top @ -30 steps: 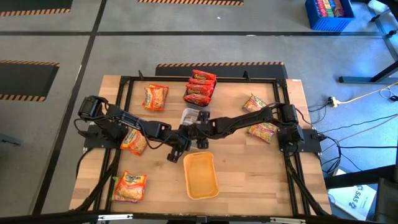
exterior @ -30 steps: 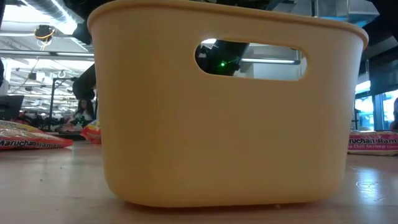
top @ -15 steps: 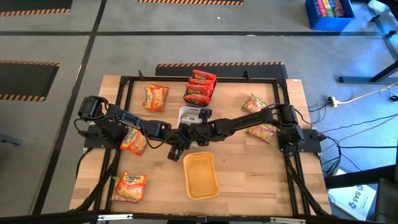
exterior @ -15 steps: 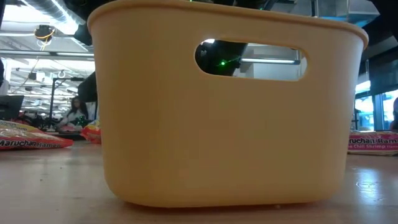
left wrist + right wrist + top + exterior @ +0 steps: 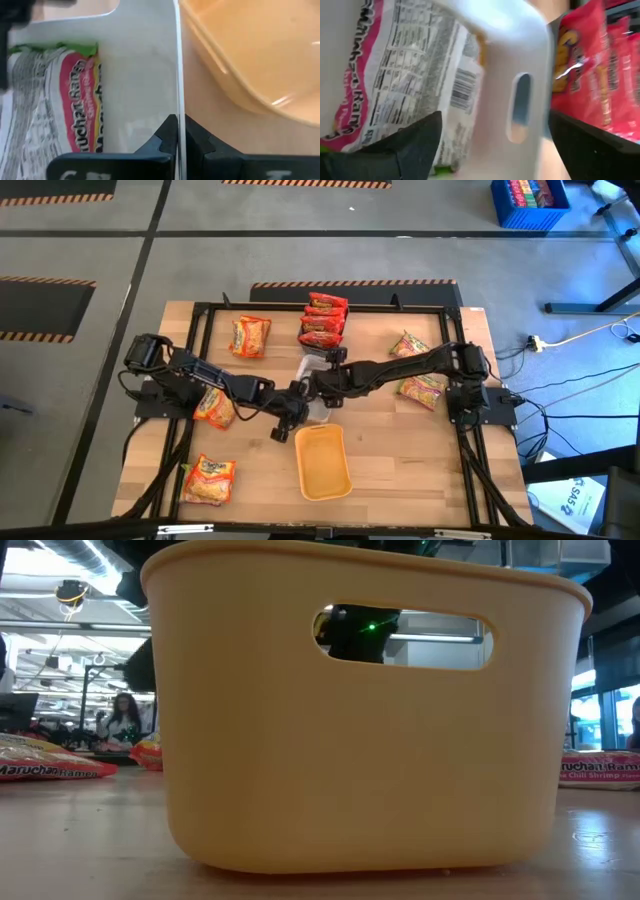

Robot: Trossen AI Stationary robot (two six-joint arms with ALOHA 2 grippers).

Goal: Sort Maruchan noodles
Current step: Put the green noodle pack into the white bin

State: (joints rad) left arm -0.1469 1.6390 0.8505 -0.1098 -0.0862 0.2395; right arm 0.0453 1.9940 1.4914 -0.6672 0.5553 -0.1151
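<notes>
Orange-yellow packets: three; green-and-red packets: three; one orange-yellow tray (image 5: 322, 461).

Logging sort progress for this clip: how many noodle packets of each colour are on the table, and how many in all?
Orange-yellow packets: 3
Green-and-red packets: 3, one of them lying in the white tray
Red packets: about 4, stacked, hard to tell apart
Total: about 10

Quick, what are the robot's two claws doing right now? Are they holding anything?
Left gripper: jaws closed on the rim of the white bin.
Right gripper: jaws open over the white bin, holding nothing.
</notes>
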